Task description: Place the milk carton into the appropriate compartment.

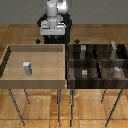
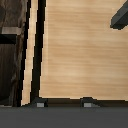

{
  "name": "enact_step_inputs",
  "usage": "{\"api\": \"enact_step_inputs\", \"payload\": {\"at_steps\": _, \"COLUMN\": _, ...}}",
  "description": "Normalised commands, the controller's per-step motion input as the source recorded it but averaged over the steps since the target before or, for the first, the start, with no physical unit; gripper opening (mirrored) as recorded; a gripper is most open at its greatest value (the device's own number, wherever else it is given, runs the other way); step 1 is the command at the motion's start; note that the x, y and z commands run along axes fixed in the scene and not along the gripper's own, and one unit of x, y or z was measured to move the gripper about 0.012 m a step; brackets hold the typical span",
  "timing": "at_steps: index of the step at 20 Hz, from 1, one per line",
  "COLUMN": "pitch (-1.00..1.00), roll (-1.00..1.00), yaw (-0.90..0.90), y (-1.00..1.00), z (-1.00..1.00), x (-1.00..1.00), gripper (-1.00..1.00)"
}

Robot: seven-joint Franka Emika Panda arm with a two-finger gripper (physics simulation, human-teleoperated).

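The milk carton (image 1: pixel 26 68), a small pale grey-white box, stands upright on the floor of the light tan tray (image 1: pixel 35 82), towards the exterior view's left. In the wrist view a grey shape (image 2: pixel 120 15) at the frame's edge may be that carton. The dark brown bin (image 1: pixel 98 61) with four alike compartments sits beside the tray on the exterior view's right. My gripper (image 1: pixel 51 31) hangs high over the tray's far edge, well away from the carton. In the wrist view the gripper (image 2: pixel 64 103) is open, its fingertips (image 2: pixel 40 103) apart with nothing between them.
Each of the bin's two left cells holds a small grey block, one (image 1: pixel 83 49) at the back and one (image 1: pixel 116 71) at the front. Both containers rest on thin metal legs (image 1: pixel 61 102) over a wooden floor. The wrist view shows tan tray floor (image 2: pixel 75 60) and the dark bin's wall (image 2: pixel 10 50).
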Motion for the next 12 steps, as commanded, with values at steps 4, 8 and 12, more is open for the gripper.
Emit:
{"api": "enact_step_inputs", "payload": {"at_steps": 4, "pitch": 0.0, "roll": 0.0, "yaw": 0.0, "y": 0.0, "z": 0.0, "x": 0.0, "gripper": 1.0}}
{"api": "enact_step_inputs", "payload": {"at_steps": 8, "pitch": 0.0, "roll": 0.0, "yaw": 0.0, "y": -0.25, "z": 0.0, "x": 0.0, "gripper": 1.0}}
{"api": "enact_step_inputs", "payload": {"at_steps": 12, "pitch": 0.0, "roll": 0.0, "yaw": 0.0, "y": -1.0, "z": 0.0, "x": 0.0, "gripper": 1.0}}
